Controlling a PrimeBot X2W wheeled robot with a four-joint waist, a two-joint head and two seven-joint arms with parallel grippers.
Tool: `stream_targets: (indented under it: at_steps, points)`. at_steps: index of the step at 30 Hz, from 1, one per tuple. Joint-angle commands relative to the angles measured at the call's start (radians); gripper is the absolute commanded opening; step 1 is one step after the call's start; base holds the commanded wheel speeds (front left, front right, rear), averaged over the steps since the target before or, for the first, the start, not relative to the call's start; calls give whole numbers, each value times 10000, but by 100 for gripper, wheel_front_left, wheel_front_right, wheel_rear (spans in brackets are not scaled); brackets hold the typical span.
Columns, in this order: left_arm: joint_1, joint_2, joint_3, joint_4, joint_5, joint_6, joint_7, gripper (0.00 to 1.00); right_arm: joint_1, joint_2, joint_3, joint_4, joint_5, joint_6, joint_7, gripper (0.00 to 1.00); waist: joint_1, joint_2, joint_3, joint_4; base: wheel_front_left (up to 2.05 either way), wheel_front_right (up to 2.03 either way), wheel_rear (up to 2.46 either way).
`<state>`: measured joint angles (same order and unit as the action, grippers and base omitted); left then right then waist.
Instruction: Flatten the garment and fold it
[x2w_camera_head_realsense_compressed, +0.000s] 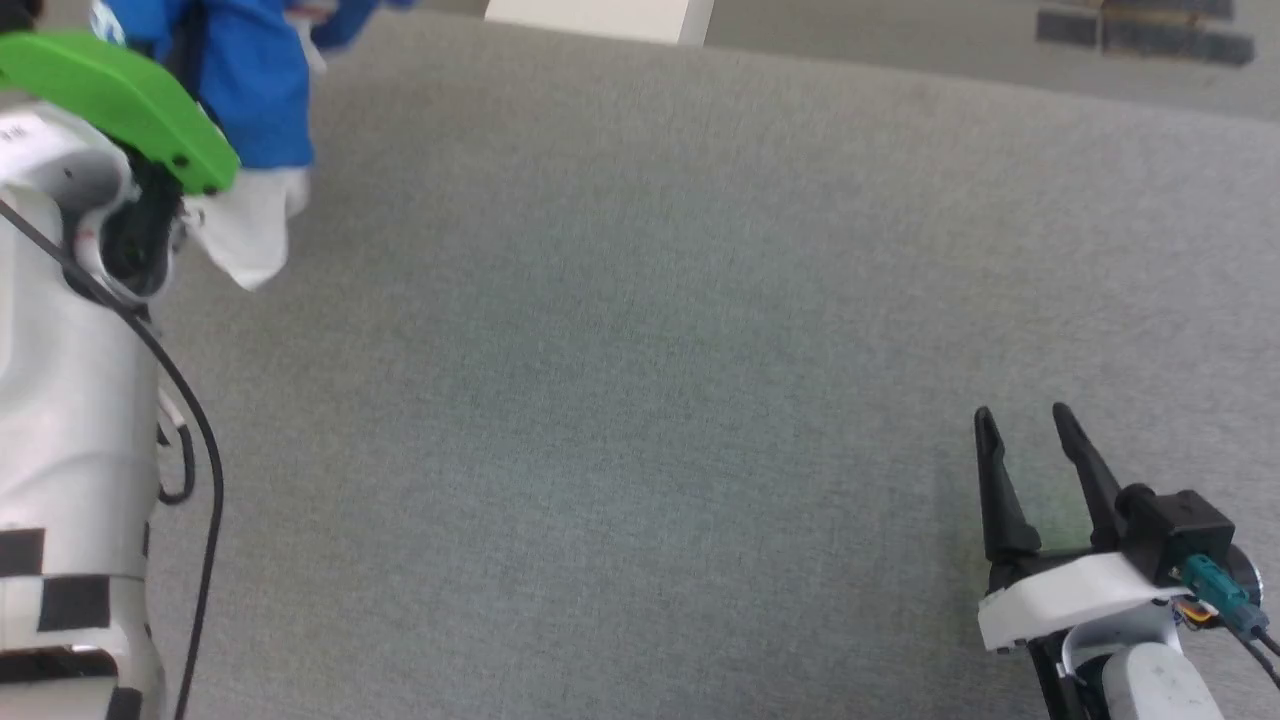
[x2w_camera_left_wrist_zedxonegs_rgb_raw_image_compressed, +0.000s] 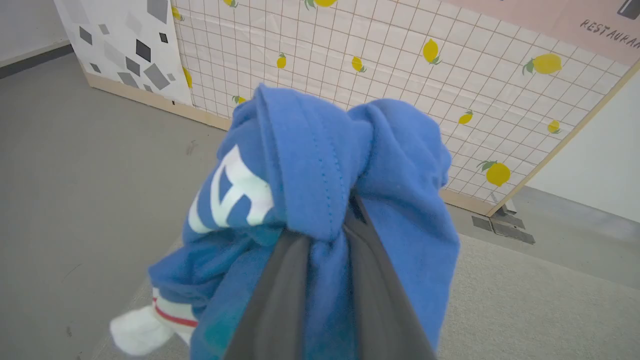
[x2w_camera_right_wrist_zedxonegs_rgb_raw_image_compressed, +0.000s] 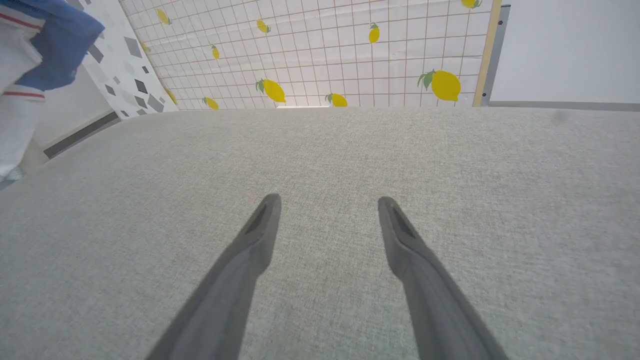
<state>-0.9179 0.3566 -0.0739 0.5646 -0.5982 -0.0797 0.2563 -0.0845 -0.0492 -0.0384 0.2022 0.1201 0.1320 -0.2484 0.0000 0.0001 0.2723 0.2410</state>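
The garment (x2w_camera_left_wrist_zedxonegs_rgb_raw_image_compressed: 320, 165), a blue jersey with white lettering and a white sleeve edged in red, is bunched up and held in the air by my left gripper (x2w_camera_left_wrist_zedxonegs_rgb_raw_image_compressed: 325, 220), whose two dark fingers are shut on a fold of the blue cloth. In the head view the garment (x2w_camera_head_realsense_compressed: 250, 110) hangs at the top left beside my left arm's green cover, its white sleeve dangling over the grey table (x2w_camera_head_realsense_compressed: 640, 380). In the right wrist view the garment (x2w_camera_right_wrist_zedxonegs_rgb_raw_image_compressed: 35, 55) shows at the far left edge. My right gripper (x2w_camera_head_realsense_compressed: 1020, 420) stands open low over the table at the lower right, nothing between its fingers (x2w_camera_right_wrist_zedxonegs_rgb_raw_image_compressed: 260, 230).
The grey cloth-covered table (x2w_camera_right_wrist_zedxonegs_rgb_raw_image_compressed: 320, 160) spreads wide between the two arms. A wall panel with a lemon print (x2w_camera_left_wrist_zedxonegs_rgb_raw_image_compressed: 400, 60) stands beyond the table's far edge, with grey floor (x2w_camera_left_wrist_zedxonegs_rgb_raw_image_compressed: 75, 165) to its left. A black cable (x2w_camera_head_realsense_compressed: 200, 450) runs down my left arm.
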Motion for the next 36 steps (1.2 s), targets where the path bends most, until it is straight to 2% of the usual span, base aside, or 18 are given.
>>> stream_targets:
  at_steps: [1, 14, 31, 36]
  points:
    - [-265, 97, -63, -166, 59, -89, -38, 0, 111, -10, 9, 58, 91, -13, -88, 100, 0, -1, -577, -181, 0, 0, 0]
    - [-821, 60, -1021, -1003, -137, -415, 607, 0, 301, -10, -245, 201, 475, -13, -131, 100, 0, -1, -1623, -1183, 0, 0, 0]
    - [-159, -1261, -2870, -1980, -1022, -501, 1075, 0, 454, -10, -1048, 29, 569, -13, -133, 100, 0, -1, -1674, -3269, 0, 0, 0]
    - [464, -1700, -3213, -1929, -1269, -481, 1246, 0, 495, -10, -1131, 8, 589, -13, -133, 100, 0, -1, -1515, -3558, 0, 0, 0]
